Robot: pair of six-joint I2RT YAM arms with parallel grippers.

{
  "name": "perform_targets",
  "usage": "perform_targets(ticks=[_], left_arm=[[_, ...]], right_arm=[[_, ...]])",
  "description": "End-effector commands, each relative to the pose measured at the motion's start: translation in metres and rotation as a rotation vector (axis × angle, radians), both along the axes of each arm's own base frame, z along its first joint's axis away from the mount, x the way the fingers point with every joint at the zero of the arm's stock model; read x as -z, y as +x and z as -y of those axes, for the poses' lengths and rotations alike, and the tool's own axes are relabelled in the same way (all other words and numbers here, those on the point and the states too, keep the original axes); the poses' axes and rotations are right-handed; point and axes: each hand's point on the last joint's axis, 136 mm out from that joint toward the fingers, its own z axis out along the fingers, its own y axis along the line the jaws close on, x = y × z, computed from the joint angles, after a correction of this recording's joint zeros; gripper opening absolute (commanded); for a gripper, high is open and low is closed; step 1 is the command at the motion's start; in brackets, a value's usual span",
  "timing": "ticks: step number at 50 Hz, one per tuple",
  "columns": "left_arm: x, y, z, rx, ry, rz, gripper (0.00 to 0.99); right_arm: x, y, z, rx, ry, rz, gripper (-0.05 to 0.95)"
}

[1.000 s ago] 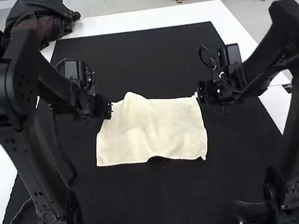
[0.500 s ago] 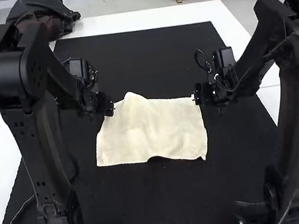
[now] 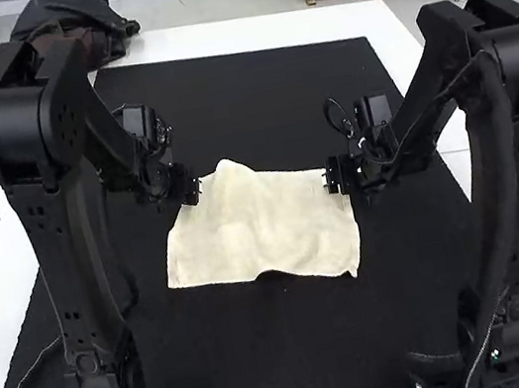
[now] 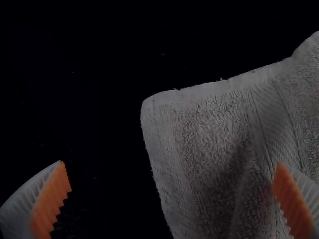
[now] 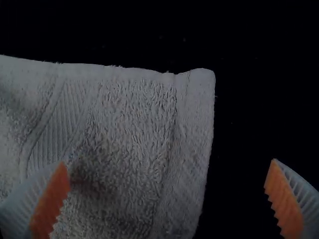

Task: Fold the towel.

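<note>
The pale towel (image 3: 256, 230) is lying spread and slightly rumpled on the black mat (image 3: 289, 360) covering the white surface (image 3: 241, 34), its near edge rising in a small wave. The left gripper (image 3: 198, 191) is hovering at its far left corner, fingers standing wide apart, with that corner showing between them. The right gripper (image 3: 331, 181) is hovering at the far right corner, its fingers also standing apart, one pad (image 5: 52, 201) showing over the cloth.
</note>
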Motion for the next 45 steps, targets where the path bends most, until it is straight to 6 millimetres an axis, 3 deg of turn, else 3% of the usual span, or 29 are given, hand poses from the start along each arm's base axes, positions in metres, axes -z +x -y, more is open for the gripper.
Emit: perform_targets(ticks=[1,15,19,22,24,30,32,36,38,40,45], left_arm=[[0.004,0.005,-0.001,0.009,-0.006,-0.002,0.951],[0.026,-0.005,-0.009,-0.008,-0.006,-0.063,0.925],[0.028,-0.007,-0.009,-0.007,-0.007,-0.068,0.851],[0.028,-0.009,-0.004,0.012,-0.023,-0.068,0.761],[0.028,-0.008,-0.002,0.021,-0.029,-0.064,0.636],[0.028,-0.01,0.003,0.039,-0.042,-0.052,0.308],[0.027,-0.009,0.003,0.041,-0.042,-0.041,0.215],[0.026,-0.009,0.005,0.047,-0.042,-0.027,0.134],[0.026,-0.009,0.006,0.048,-0.042,-0.021,0.041],[0.027,-0.01,0.007,0.05,-0.043,-0.017,0.025],[0.027,-0.011,0.008,0.053,-0.045,-0.008,0.025]], right_arm=[[0.002,0.003,-0.016,-0.049,0.007,0.006,0.9],[0.015,0.0,-0.014,-0.069,-0.027,-0.01,0.84],[0.017,0.0,-0.014,-0.074,-0.034,-0.012,0.68],[0.017,-0.001,-0.016,-0.081,-0.026,-0.015,0.5],[0.018,-0.001,-0.018,-0.087,-0.018,-0.018,0.41],[0.017,-0.001,-0.023,-0.125,-0.017,-0.011,0.43],[0.019,-0.001,-0.026,-0.139,0.0,-0.025,0.27],[0.026,-0.006,-0.03,-0.153,0.021,-0.054,0.19],[0.027,-0.007,-0.03,-0.156,0.019,-0.058,0.09],[0.029,-0.008,-0.03,-0.163,0.017,-0.06,-0.02],[0.031,-0.01,-0.029,-0.16,0.018,-0.066,-0.02]])
